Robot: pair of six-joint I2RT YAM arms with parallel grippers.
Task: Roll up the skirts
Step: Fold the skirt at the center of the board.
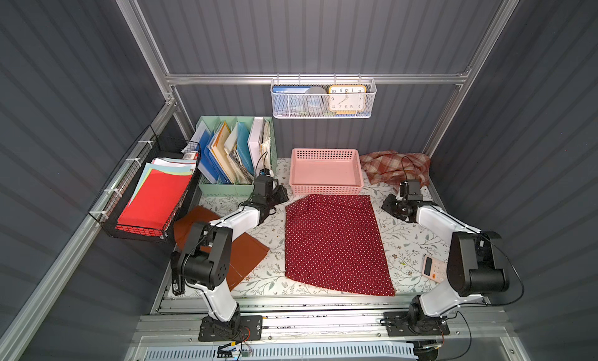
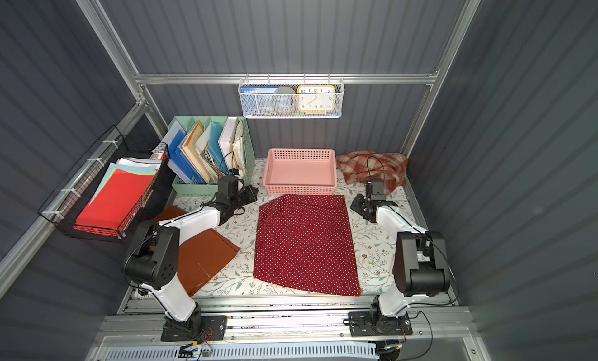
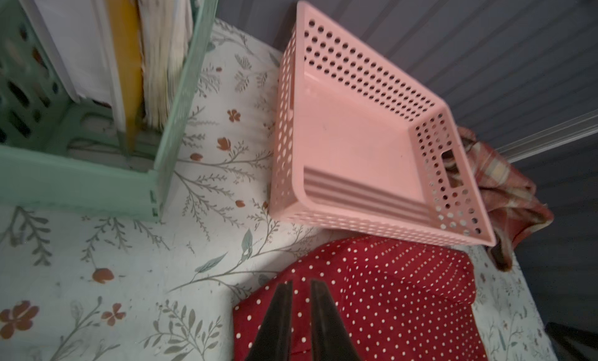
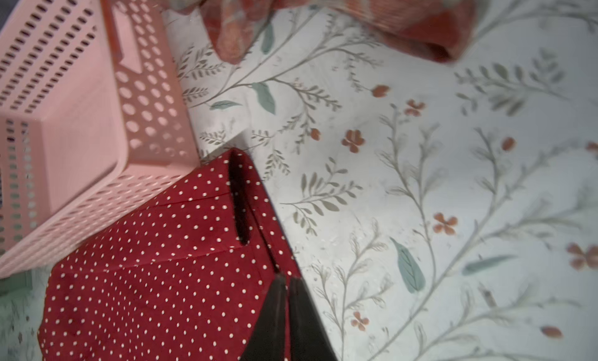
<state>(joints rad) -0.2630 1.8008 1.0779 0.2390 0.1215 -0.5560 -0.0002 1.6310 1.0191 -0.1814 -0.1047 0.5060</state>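
Dotted skirt (image 1: pixel 336 243) (image 2: pixel 305 243): lies flat in front of the basket (image 1: pixel 325 190) (image 2: pixel 301 190), far edge just beside the basket's front wall, widening away from it
Plaid skirt (image 1: pixel 391 165) (image 4: pixel 356 10): crumpled beside the basket on the right arm's side
Rust skirt (image 1: pixel 249 255): flat, well in front of the basket on the left arm's side, partly under that arm
Open room: bare table (image 1: pixel 398 233) in a strip between basket and file box (image 3: pixel 81 181), and along both side edges of the dotted skirt; a calculator (image 1: pixel 432 268) sits far in front of the basket, right arm's side
Left gripper (image 3: pixel 301 282): at the dotted skirt's corner nearest the basket's left end; fingers narrow, empty, the dotted cloth lying below them
Right gripper (image 4: pixel 288 278): in front of the basket's right end; fingers all but touching, empty, raised just off the dotted skirt's side edge, near a gaping fold
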